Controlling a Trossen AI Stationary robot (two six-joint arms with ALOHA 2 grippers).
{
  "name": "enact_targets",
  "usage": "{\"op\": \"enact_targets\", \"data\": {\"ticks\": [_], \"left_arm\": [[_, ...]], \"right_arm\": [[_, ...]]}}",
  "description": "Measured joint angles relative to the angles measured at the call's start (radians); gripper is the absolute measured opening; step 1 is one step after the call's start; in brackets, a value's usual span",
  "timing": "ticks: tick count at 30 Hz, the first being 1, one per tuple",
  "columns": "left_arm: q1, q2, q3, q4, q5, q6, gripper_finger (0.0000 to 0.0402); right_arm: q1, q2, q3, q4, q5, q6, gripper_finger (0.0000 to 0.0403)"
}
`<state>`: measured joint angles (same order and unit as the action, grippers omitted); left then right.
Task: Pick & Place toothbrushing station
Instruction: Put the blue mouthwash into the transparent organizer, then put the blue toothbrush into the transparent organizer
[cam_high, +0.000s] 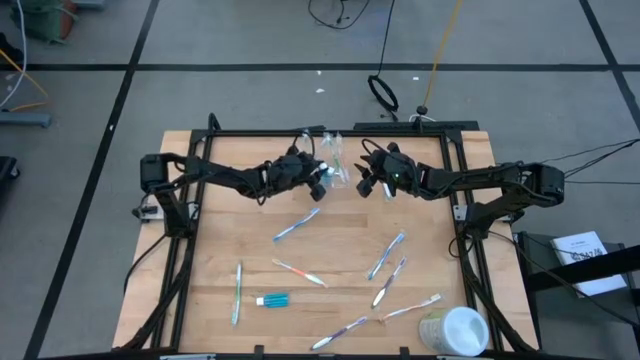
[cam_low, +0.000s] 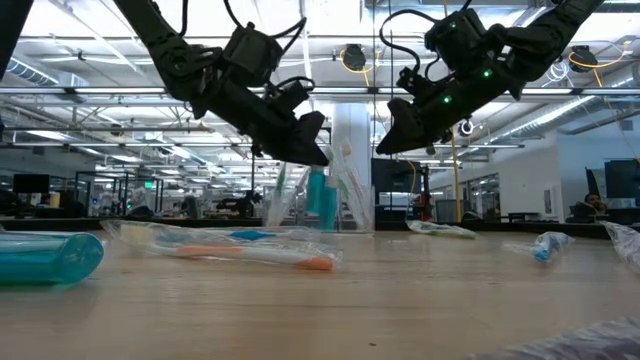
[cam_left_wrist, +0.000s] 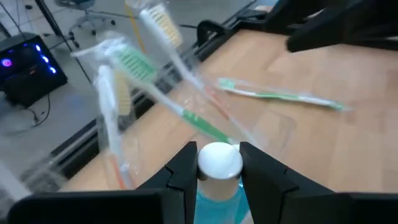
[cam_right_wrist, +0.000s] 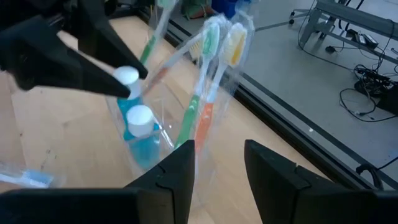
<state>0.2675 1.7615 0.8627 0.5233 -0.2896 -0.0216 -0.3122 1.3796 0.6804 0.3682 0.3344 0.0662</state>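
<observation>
The left gripper (cam_left_wrist: 216, 167) clamps a small bottle of blue mouthwash with white cap (cam_left_wrist: 219, 163) just beside the small clear plastic cup (cam_high: 334, 160) near the worktop's far edge. Lower it vertically, clear of the toothbrushes. The right gripper (cam_right_wrist: 217, 155) waits open alongside.

From the high view you look straight down on the whole desk (cam_high: 330, 250) and both arms. The low view puts you at desk-top height, facing level across the wood into the room behind. Each wrist view looks forward past its own arm's fingers, very close in. All four views share the clear cup (cam_high: 335, 160) holding toothbrushes at the desk's far middle; you see it again in the low view (cam_low: 335, 205) and up close from the right wrist (cam_right_wrist: 186, 118).
</observation>
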Motion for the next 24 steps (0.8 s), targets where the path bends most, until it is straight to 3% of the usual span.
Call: {"op": "enact_targets", "data": {"ticks": [7,12,17,24], "left_arm": [[0.040,0.000,0.000,0.002,-0.030,-0.010,0.0105],[0.067,0.000,0.000,-0.025,0.056,-0.040,0.0144],[0.070,0.000,0.000,-0.024,0.061,-0.022,0.0184],[0.070,-0.045,0.000,-0.035,0.037,0.006,0.0192]], "right_arm": [[0.000,0.000,0.000,0.011,0.000,-0.001,0.0130],[0.000,0.000,0.000,0.012,0.000,-0.002,0.0130],[0.000,0.000,0.000,0.011,0.000,-0.003,0.0130],[0.000,0.000,0.000,0.009,0.000,-0.003,0.0130]]}}
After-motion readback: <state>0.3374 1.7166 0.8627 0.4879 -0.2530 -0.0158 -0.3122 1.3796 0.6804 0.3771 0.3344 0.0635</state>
